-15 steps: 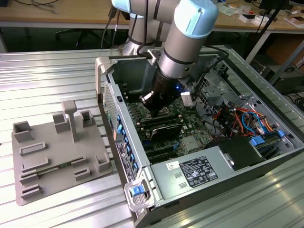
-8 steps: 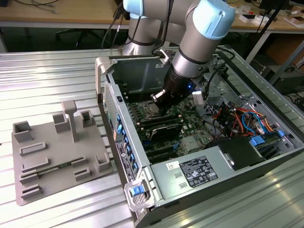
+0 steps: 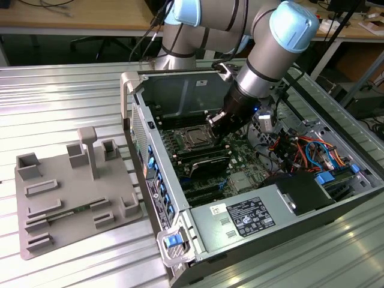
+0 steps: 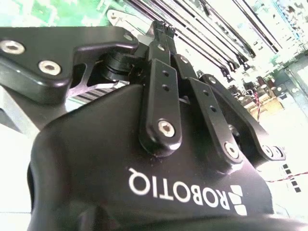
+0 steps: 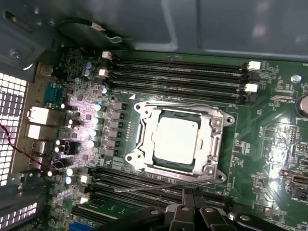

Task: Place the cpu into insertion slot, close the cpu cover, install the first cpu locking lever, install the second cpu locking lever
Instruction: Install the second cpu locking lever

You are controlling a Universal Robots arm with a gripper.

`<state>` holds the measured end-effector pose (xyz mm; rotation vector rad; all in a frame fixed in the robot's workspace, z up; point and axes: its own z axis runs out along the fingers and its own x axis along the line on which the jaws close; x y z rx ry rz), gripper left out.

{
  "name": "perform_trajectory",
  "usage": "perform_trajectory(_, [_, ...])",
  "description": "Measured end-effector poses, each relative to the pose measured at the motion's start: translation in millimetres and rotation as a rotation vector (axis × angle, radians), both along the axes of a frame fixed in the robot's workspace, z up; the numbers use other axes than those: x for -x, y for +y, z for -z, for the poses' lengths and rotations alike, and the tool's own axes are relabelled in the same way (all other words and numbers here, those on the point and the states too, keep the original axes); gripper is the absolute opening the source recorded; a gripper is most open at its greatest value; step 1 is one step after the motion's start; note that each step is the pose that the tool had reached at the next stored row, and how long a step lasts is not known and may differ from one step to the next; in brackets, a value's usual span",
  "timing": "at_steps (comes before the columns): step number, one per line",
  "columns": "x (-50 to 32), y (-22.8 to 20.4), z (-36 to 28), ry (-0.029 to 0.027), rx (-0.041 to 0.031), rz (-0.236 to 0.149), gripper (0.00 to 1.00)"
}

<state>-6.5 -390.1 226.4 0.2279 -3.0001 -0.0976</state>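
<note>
Silvery chip [image 5: 174,137] lies flat in its socket [image 5: 211,169] on the green board [image 5: 269,130], with the metal frame plate [image 5: 144,132] shut down around it. A thin lever [image 5: 159,185] lies along one socket edge. The black tool [image 5: 192,202] hangs just beside it, fingers [image 4: 161,36] pressed together, gripping nothing.

The cpu [image 5: 174,138] sits in the insertion slot [image 5: 144,169], the cpu cover [image 5: 213,144] flat around it, gripper [image 5: 192,204] just beside, memory slots [image 5: 183,72] flanking
</note>
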Motion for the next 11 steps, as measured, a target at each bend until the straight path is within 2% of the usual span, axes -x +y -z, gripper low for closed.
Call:
perform_trajectory(2, [-1.8,-3.1,1.9,0.0049,0.0,0.0,0.11])
perform_trajectory(4, [-2.3,-3.2,4.5,0.008,0.0,0.0,0.11])
perform_trajectory(11, [-0.4,-2.0,8.1,0.009,0.0001,0.001,0.11])
